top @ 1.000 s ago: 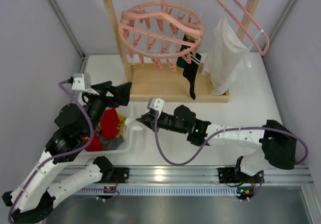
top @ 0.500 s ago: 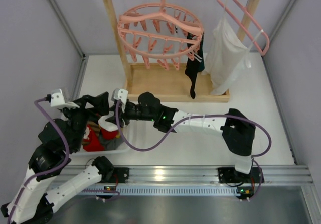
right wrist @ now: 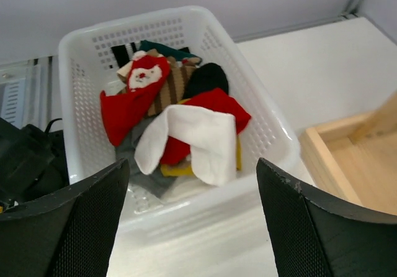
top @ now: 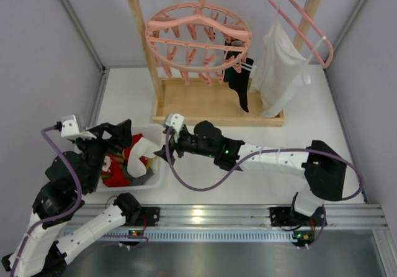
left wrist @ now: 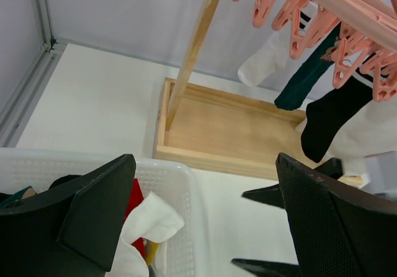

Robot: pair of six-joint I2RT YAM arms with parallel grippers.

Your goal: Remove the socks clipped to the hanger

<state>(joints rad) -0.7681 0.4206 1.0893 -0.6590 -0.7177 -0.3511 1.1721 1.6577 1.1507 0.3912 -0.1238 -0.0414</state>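
The round pink hanger (top: 198, 38) hangs from the wooden rack's top bar. A black sock with white stripes (top: 239, 81) is clipped at its right side. The left wrist view shows a white sock (left wrist: 267, 59), a dark teal one (left wrist: 307, 81) and a black one (left wrist: 329, 125) hanging from clips. A white basket (top: 160, 165) holds several loose socks, with a white sock (right wrist: 198, 140) on top. My right gripper (right wrist: 192, 165) stands open just right of the basket's rim, holding nothing. My left gripper (left wrist: 205, 159) is open above the basket's left part (top: 118, 137), also holding nothing.
A plain pink triangular hanger with a large white garment (top: 279, 72) hangs at the rack's right end. The rack's wooden base tray (top: 211, 103) lies behind the basket. Grey walls close in left and right, and a metal rail (top: 205, 218) runs along the near edge.
My right gripper carried the white sock over the basket, opened and let it drop in, then drew back to the right. My left arm shifted left and lower. The ring hanger swung slightly.
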